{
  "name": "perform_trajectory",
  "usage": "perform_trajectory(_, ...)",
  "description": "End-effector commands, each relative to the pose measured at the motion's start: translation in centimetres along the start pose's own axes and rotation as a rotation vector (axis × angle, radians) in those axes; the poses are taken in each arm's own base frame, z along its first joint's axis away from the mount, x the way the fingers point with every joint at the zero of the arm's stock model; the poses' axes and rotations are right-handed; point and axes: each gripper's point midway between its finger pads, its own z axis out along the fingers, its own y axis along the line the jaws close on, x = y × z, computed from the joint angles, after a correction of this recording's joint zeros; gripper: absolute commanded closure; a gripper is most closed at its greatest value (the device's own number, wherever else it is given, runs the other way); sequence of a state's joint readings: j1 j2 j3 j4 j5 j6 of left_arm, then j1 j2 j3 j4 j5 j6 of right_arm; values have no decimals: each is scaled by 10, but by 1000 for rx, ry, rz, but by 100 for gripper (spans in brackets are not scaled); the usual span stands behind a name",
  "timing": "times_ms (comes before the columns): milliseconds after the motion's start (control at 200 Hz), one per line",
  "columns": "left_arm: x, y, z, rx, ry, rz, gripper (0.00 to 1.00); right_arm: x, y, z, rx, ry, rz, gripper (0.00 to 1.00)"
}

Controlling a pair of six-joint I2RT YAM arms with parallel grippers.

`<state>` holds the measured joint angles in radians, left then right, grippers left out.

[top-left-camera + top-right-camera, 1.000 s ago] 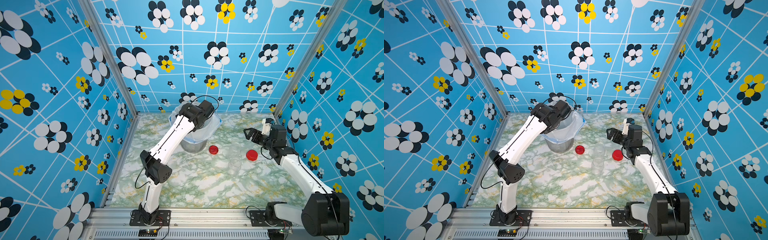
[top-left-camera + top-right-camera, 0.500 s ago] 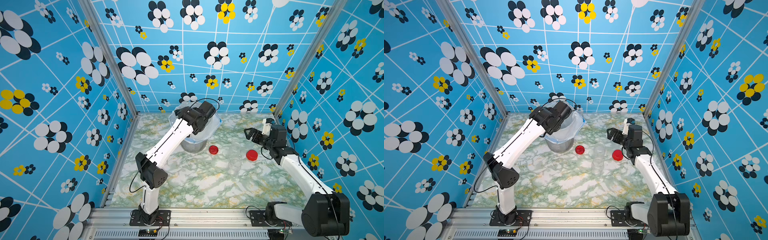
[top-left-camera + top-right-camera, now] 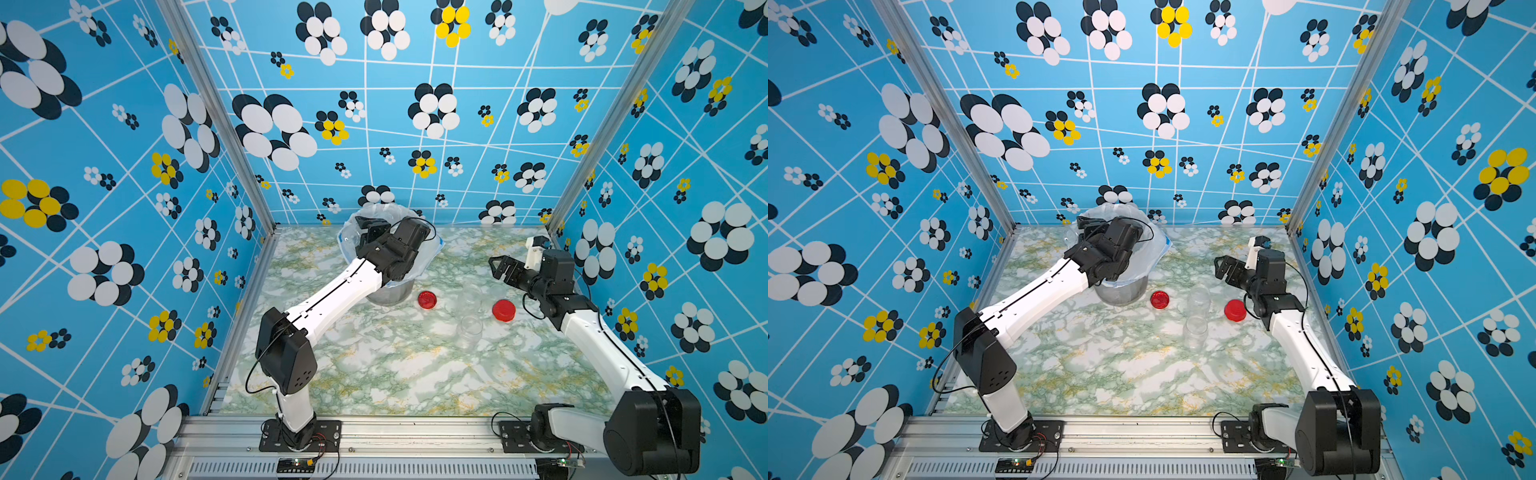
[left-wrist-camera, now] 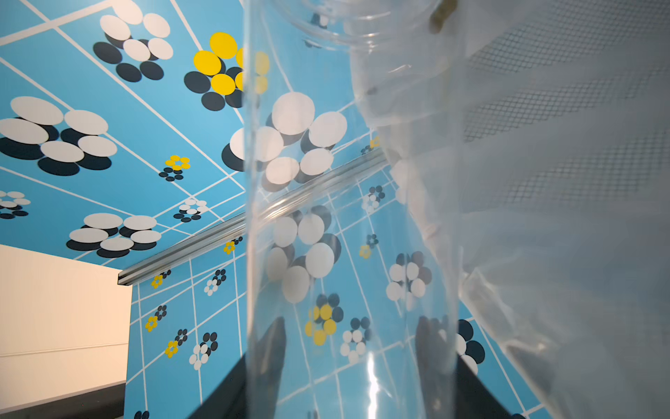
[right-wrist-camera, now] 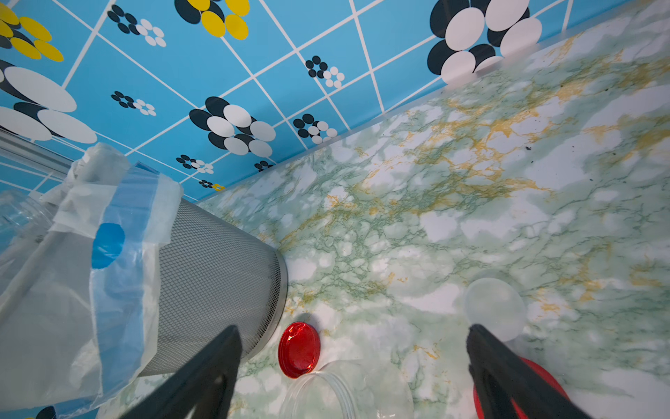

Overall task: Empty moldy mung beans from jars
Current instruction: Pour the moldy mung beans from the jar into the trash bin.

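Note:
My left gripper (image 3: 371, 229) is shut on a clear jar (image 4: 348, 217), held tipped over the bag-lined bucket (image 3: 390, 291). Black fingers (image 4: 272, 344) press both sides of the jar. The jar looks see-through and almost empty, with a few olive mung beans (image 4: 440, 16) near its mouth against the bag. Two open clear jars (image 3: 469, 295) (image 3: 469, 330) stand on the marble table, with nothing showing in them. My right gripper (image 3: 498, 268) hovers open above the table's right side, near a red lid (image 3: 503, 310).
A second red lid (image 3: 427, 299) lies beside the mesh bucket (image 5: 217, 275). A clear whitish lid (image 5: 495, 308) lies flat on the table (image 3: 374, 374) near my right fingertip. Patterned walls close in the left, back and right sides.
My left arm's elbow has swung a little left while its wrist stays over the bucket with the jar. The right arm has not moved.

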<state>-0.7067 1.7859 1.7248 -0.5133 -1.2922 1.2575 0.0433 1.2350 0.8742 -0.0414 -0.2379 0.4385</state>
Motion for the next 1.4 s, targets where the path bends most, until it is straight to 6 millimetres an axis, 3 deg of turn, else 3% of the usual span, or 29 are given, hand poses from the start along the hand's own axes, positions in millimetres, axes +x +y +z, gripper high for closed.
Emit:
perform_trajectory(0, 4, 34, -4, -55, 4, -71, 41, -8, 6, -5, -9, -20, -11, 1)
perform_trajectory(190, -2, 33, -5, -55, -26, -51, 40, -8, 5, -7, 2, -24, -15, 1)
perform_trajectory(395, -3, 10, -3, -17, -55, 25, 40, -7, 3, -3, 2, -17, -5, 1)
perform_trajectory(705, 2, -3, -8, 36, -89, 85, 39, -6, 2, -3, 7, -17, -5, 1)
perform_trajectory(889, 3, 11, -13, -24, -104, 42, 36, -6, 3, -3, 3, -16, -5, 1)
perform_trajectory(1159, -5, 11, -10, -50, -102, -7, 35, -5, 4, -2, -10, -13, -2, 1)
perform_trajectory(1394, -9, 0, -6, -25, -100, 11, 31, -5, 6, -3, -12, -13, -6, 1)
